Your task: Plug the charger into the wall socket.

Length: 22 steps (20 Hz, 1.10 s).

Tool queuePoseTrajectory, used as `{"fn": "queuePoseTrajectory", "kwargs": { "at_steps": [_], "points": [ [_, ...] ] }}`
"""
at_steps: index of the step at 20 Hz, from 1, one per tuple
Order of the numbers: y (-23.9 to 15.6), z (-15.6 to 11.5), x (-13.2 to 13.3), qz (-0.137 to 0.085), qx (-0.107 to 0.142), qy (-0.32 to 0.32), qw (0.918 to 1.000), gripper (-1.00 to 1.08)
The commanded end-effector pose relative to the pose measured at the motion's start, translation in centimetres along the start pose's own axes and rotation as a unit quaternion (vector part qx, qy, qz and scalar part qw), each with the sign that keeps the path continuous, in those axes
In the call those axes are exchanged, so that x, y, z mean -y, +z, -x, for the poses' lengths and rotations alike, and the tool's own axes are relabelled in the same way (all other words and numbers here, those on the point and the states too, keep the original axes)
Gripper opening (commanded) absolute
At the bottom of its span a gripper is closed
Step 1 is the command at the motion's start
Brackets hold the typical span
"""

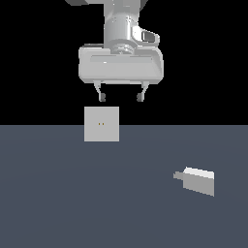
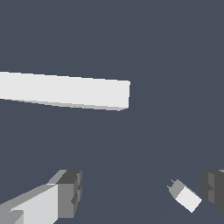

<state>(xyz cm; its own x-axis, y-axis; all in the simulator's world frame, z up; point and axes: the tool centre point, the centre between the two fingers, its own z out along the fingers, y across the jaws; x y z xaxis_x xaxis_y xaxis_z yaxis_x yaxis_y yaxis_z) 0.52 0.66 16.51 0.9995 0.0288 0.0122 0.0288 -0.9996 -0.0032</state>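
Counter point(image 1: 58, 203): flat, plain dark slate blue-grey surface, no markings or texture, lies well below the tool and spreads out on all sides beneath it in the exterior view. Far edge of counter runs as a straight horizontal line under the tool's level, w/ solid black backdrop point(image 1: 34, 58) above it, behind and to both sides of the tool. Wrist view: same dark slate counter point(image 2: 131, 39) fills the bkgd beneath the tool, uniform colour.

Charger point(image 1: 196, 180) and socket point(image 1: 101, 124) – matt, smooth, pale grey. Floor point(image 1: 72, 193) – flat matt slate. Gripper point(image 1: 121, 97) body – glossy white, plastic-like shell.
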Motion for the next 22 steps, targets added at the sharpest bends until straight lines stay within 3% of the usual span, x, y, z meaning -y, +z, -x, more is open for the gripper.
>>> {"fn": "queuePoseTrajectory", "kwargs": {
  "at_steps": [1, 11, 22],
  "points": [
    [0.0, 0.0, 0.0, 0.000, 0.000, 0.000, 1.0000, 1.00],
    [0.6, 1.1, -0.4, -0.001, -0.001, -0.029, 0.9996, 1.00],
    [2.7, 4.4, -2.0, -0.003, -0.005, -0.124, 0.9923, 1.00]
  ]
}}
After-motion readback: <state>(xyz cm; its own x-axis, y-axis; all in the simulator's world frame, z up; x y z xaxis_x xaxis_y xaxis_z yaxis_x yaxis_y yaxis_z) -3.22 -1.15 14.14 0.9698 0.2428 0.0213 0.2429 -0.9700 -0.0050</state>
